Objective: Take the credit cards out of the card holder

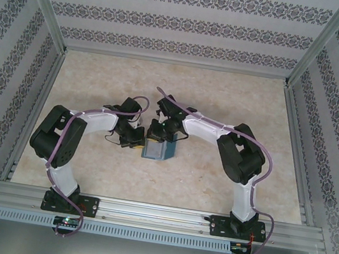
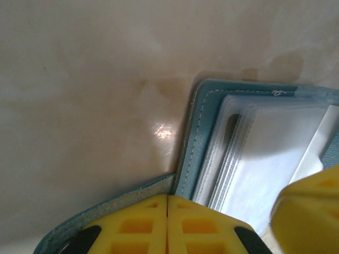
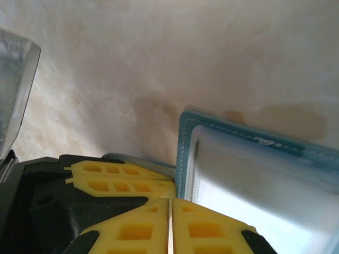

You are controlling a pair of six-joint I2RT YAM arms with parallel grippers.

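Left fingers (image 2: 168, 205), yellow, are closed tip to tip with no gap between them. The teal cover flap of the holder (image 2: 197, 132) runs right up to these tips. Whether its edge is pinched between them cannot be told.

Right fingers (image 3: 171, 209), also yellow, are pressed shut against each other just beside the left pair. Nothing can be seen held in them.

Just past both pairs the holder lies open like a book, with its stack of clear sleeves (image 2: 270, 143) facing up. A dark shape (image 2: 231, 127) shows through the sleeves near the spine and is possibly one of the cards.

From above, the holder sits near the middle of the counter (image 1: 238, 99), slightly toward the near edge. Both arms bend in over it, one from each side.

The step in hand looks like spreading and steadying the open holder. Pulling the cards appears not yet begun, and they seem to be inside the sleeves.

The next move likely calls for one pair to keep the cover down. The other pair would part, find a sleeve mouth and nip a thin card edge. It would then draw the card out along the pocket, since the light holder and slippery sleeves could lift with the card
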